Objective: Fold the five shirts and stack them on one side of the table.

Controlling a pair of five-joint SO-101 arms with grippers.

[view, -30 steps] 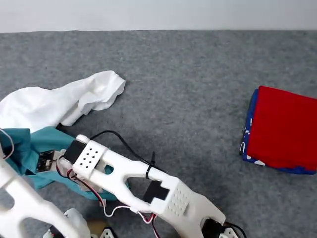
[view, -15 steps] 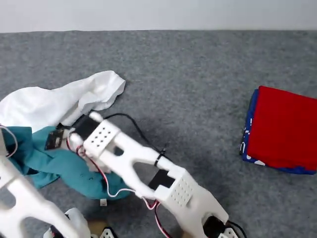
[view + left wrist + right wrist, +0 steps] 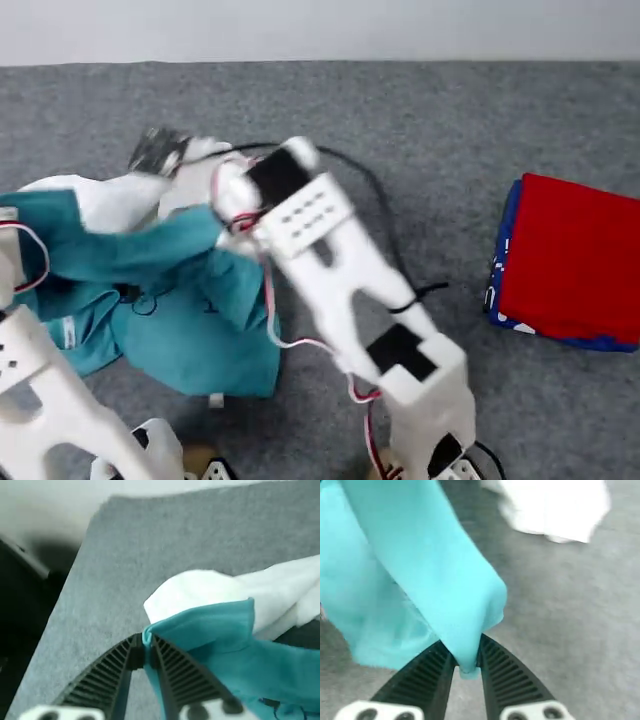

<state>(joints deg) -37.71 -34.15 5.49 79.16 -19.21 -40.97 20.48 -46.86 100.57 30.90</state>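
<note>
On the left half of the grey surface [image 3: 430,150], the teal shirt [image 3: 190,310] hangs unfolded between the two claws. The left claw [image 3: 145,645] is pinched tight on one edge, and the right claw [image 3: 467,655] is closed on another fold. One crumpled white shirt [image 3: 105,198] lies just behind it, unfolded. Far right, one folded red shirt [image 3: 575,255] sits on one folded blue shirt [image 3: 503,250]. Of the four shirts counted, two are stacked and two appear left to fold.
</note>
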